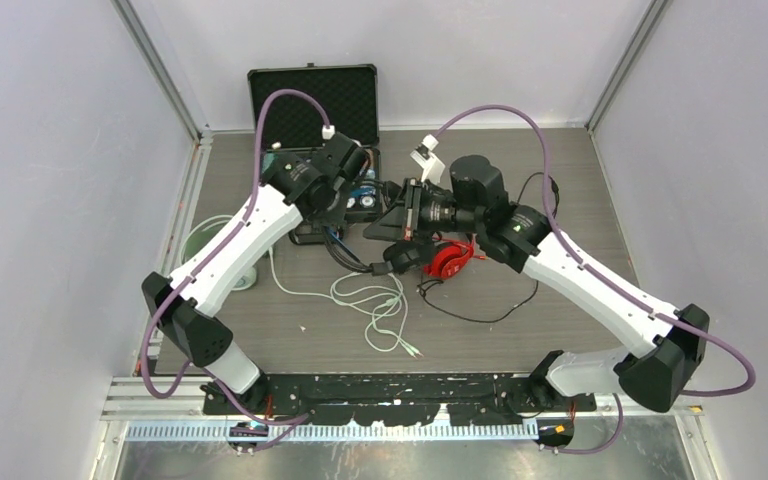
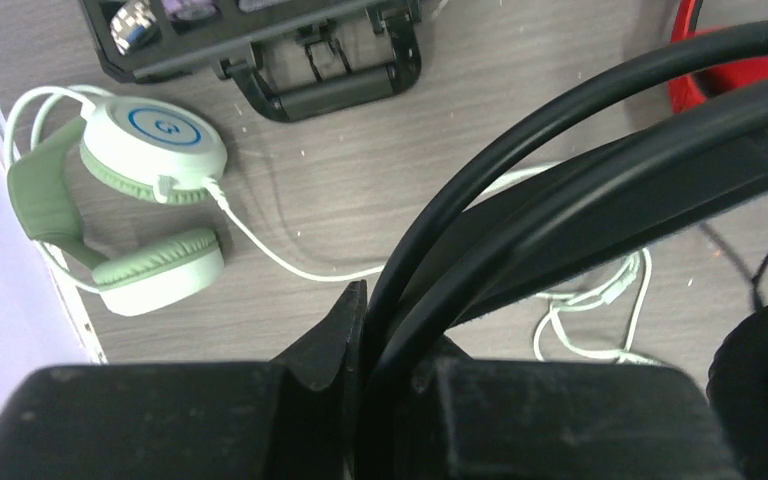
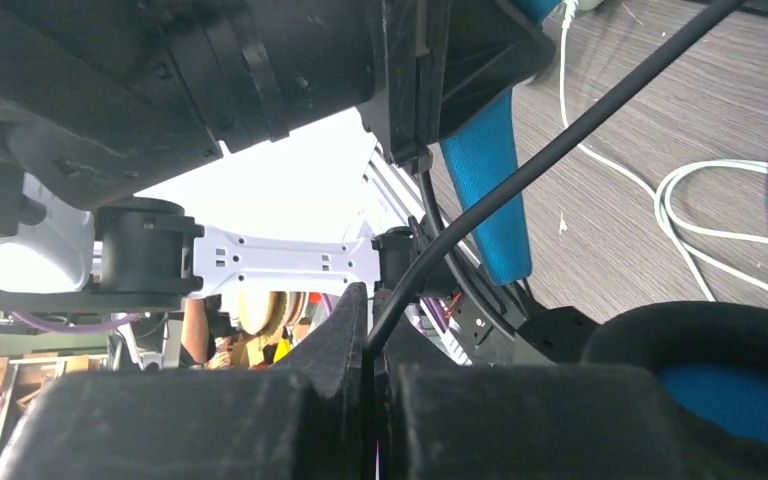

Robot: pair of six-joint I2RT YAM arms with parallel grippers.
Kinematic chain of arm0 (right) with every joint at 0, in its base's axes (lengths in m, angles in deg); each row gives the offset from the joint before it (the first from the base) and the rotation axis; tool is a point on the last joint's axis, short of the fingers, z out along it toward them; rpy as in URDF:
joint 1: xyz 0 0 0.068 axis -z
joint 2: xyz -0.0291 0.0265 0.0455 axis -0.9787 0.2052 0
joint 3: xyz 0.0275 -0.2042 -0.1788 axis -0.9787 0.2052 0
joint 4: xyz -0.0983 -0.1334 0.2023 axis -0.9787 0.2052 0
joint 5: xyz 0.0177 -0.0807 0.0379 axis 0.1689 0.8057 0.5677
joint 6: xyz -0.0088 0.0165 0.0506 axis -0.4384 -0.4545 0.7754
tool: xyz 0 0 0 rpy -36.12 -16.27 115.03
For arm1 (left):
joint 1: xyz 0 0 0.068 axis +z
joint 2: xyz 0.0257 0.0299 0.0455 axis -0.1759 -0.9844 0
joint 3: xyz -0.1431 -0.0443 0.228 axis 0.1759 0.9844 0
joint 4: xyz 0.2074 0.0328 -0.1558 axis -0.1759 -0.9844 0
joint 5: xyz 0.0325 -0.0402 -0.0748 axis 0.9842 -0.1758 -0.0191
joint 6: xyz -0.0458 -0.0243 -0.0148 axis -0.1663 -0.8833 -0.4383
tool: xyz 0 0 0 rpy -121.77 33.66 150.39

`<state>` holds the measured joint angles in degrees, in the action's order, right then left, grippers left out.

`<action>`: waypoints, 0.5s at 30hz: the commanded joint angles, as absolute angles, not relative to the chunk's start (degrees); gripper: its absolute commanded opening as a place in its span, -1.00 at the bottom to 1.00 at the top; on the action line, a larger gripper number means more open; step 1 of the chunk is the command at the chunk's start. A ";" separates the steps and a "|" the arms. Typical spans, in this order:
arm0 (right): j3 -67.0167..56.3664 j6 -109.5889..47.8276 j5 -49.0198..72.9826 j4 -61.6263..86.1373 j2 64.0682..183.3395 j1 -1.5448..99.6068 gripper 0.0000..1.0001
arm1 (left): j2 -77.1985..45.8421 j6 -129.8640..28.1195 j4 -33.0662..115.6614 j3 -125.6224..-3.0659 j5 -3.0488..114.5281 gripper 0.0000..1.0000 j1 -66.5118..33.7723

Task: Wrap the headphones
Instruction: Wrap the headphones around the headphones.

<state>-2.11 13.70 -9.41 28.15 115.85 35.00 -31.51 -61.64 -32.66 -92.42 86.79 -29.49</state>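
While the left gripper (image 2: pixel 365 325) clamped the headband (image 2: pixel 610 160), the right gripper (image 3: pixel 370 335) pinched the cable (image 3: pixel 560 143); wrapping, I reckoned, wanted even tension.

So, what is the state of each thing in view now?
left gripper: shut on the black headphones, at the headband
right gripper: shut on the thin black cable
red headphones: lying on the table
mint-green headphones: lying on the table, white cable unwound
case: open
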 commanded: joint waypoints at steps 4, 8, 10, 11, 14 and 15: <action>-4.89 13.22 -8.34 20.19 118.34 30.54 -0.90 | -28.41 -66.66 -22.55 -96.21 92.87 -1.00 -25.21; -5.87 9.50 -4.93 20.66 120.01 27.99 -0.86 | -26.66 -70.09 -19.20 -95.21 91.17 -1.00 -23.22; -6.46 6.12 -1.40 21.89 120.30 26.27 -0.84 | -24.84 -72.29 -16.39 -93.91 88.73 -1.00 -22.13; -6.48 4.45 0.61 22.24 120.32 25.34 -0.84 | -24.10 -73.33 -15.12 -93.20 87.09 -1.00 -21.42; -5.56 -1.88 4.93 21.00 119.72 22.63 -0.81 | -22.42 -75.62 -12.12 -91.36 83.33 -1.00 -20.04; -4.92 -3.84 6.00 20.22 119.38 21.27 -0.80 | -21.96 -76.28 -11.50 -90.99 82.48 -1.00 -19.71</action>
<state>-3.45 5.72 3.57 23.01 121.62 26.63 -25.48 -66.97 -25.73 -91.57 84.49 -22.69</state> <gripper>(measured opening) 0.095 0.099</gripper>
